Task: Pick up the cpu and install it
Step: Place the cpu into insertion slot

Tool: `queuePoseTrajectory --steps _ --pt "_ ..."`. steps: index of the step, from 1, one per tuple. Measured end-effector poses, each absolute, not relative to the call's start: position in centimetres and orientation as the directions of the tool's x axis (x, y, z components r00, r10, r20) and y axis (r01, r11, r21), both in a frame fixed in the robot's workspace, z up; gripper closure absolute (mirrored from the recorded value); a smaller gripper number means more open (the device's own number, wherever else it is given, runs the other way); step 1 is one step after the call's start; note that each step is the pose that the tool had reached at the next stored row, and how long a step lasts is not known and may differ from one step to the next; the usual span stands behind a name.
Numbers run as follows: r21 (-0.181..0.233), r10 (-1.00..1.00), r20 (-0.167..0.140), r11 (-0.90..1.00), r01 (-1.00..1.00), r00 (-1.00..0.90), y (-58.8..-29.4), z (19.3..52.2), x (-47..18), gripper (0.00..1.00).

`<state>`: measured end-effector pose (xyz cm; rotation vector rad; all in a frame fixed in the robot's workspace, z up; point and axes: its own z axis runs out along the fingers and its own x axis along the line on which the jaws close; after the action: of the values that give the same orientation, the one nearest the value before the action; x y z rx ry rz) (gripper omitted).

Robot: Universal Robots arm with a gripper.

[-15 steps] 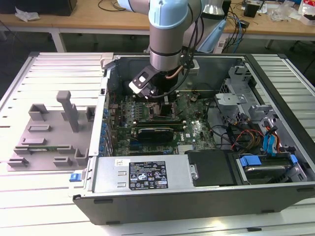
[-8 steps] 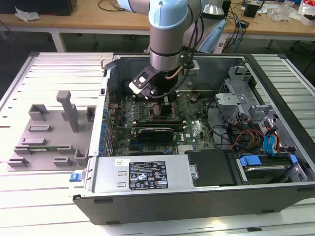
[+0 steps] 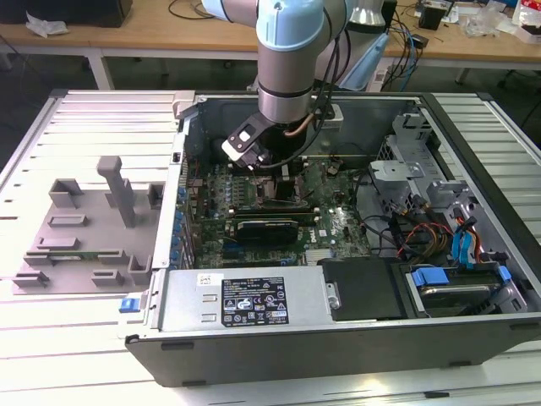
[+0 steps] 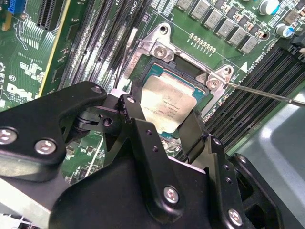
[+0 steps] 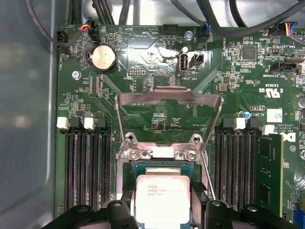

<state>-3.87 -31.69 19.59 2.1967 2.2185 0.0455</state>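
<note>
Workbench scene with an open computer case [image 3: 338, 351] lying on a slatted table [image 3: 51, 355]. At the exterior view's left, a grey plastic fixture [image 3: 84, 228] rests on the table, well apart from the work. In the middle, the arm [image 3: 292, 59] reaches down into the case, and the gripper [image 3: 275, 173] hangs low over the green motherboard [image 3: 338, 228]. At the exterior view's right, a metal drive cage [image 3: 423, 182] stands beside bundled cables [image 3: 406, 237] and blue tabs [image 3: 428, 277]. In both wrist views the cpu [image 4: 167, 107] [image 5: 162, 198], silver top upward, sits between the black fingers [image 4: 138, 129] [image 5: 121, 212], which are part open at two opposite edges of the chip. The chip lies directly over the socket [image 4: 155, 71] [image 5: 162, 155], slightly tilted in the second wrist view. Whether it is seated or held just above cannot be told. In the first wrist view the metal load plate [image 5: 169, 100] stands swung open beyond the socket, the thin retention lever [image 5: 206, 174] runs beside it, and rows of memory slots [image 5: 86, 171] flank the socket on either side, with one memory module [image 5: 268, 171] fitted. A round coin battery [image 5: 103, 57] sits farther off on the board.
</note>
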Motion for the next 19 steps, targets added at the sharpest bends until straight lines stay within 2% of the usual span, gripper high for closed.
queuePoseTrajectory --steps 7,9,10,12,19 --pt "0.034 1.000 0.007 0.010 0.999 -0.010 -31.7 19.5 -3.9 0.45" --pt "0.035 1.000 0.009 0.010 0.999 -0.010 -31.6 19.5 -3.9 0.44" --pt "0.035 1.000 0.008 0.010 0.999 -0.010 -31.7 19.5 -3.9 0.38" --pt "0.034 1.000 0.007 0.010 0.999 -0.010 -31.7 19.5 -3.9 0.38" --pt "0.034 1.000 0.007 0.010 0.999 -0.010 -31.7 21.7 -3.9 0.38"
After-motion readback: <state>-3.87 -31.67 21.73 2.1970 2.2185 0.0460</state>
